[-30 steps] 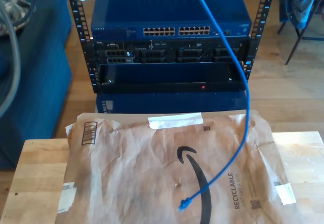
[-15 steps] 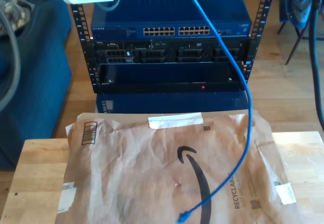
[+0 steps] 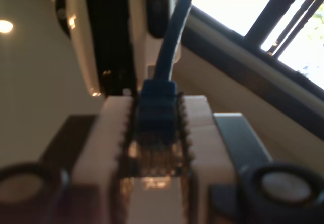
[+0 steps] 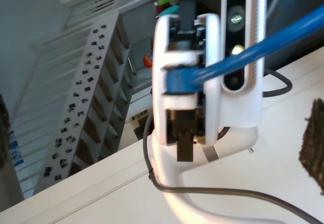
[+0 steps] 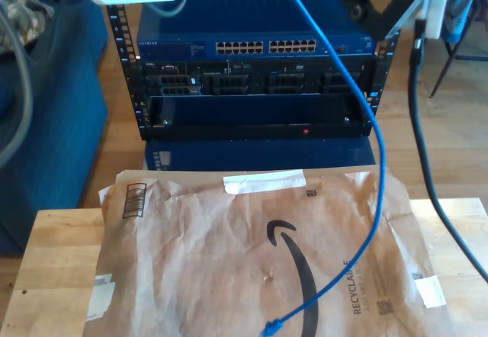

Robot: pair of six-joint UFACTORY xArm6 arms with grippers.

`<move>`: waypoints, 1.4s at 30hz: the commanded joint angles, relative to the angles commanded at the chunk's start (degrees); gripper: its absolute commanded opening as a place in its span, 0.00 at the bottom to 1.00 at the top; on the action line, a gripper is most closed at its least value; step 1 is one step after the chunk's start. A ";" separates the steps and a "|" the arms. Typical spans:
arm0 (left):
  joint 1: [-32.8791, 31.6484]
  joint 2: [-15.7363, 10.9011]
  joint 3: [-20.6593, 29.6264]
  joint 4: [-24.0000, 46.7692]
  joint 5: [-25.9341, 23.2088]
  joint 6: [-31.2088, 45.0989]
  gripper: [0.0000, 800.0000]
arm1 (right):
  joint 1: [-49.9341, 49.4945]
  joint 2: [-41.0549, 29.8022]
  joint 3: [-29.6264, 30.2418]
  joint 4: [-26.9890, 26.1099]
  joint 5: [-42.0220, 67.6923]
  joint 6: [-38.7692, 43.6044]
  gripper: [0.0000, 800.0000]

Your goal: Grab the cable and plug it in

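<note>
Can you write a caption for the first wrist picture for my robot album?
My first pincer pinches the blue cable by its plug end.

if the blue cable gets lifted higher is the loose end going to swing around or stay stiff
Likely floppy: the cable hangs in a slack curve, its free plug resting on the paper mailer. Probably light, so it may swing. My first tool clamps the other end.
</note>
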 joint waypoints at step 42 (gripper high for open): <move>-2.81 -0.18 0.18 -0.18 1.41 0.35 0.04 | 3.43 2.55 0.70 2.46 -2.81 0.62 0.34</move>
